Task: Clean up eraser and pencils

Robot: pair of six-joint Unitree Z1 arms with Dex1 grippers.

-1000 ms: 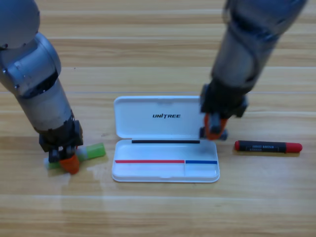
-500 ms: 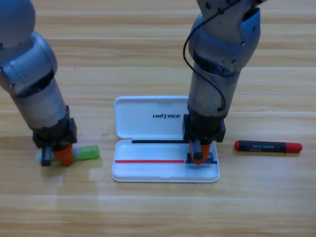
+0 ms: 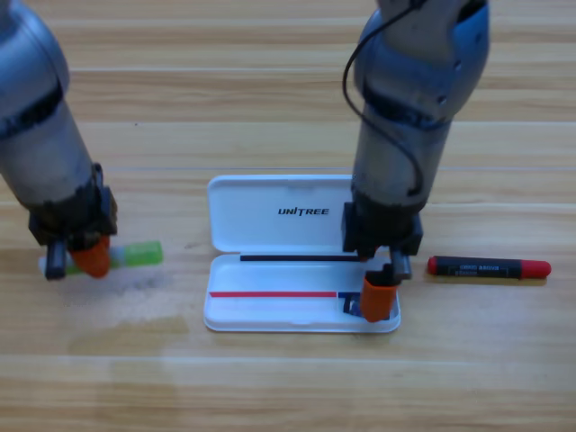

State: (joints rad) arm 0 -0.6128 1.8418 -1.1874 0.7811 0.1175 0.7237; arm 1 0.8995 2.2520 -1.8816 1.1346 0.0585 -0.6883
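My left gripper (image 3: 76,261) is at the table's left, shut on the translucent green pencil (image 3: 139,254), which sticks out to its right and lies low over the wood. The white case (image 3: 261,232) lies open in the middle. My right gripper (image 3: 378,300) points down into the right end of the case's lower tray. The dark eraser (image 3: 349,305) shows just left of it inside that tray, partly hidden by it. The black pencil with red ends (image 3: 489,267) lies flat on the table to the right of the case.
The right arm's grey body (image 3: 405,117) stands over the lid's right end and hides it. The left arm (image 3: 40,153) comes down along the left edge.
The left gripper has lifted the green pencil off the table. The right gripper moved from the lid's right edge down into the lower tray, bringing the eraser with it.
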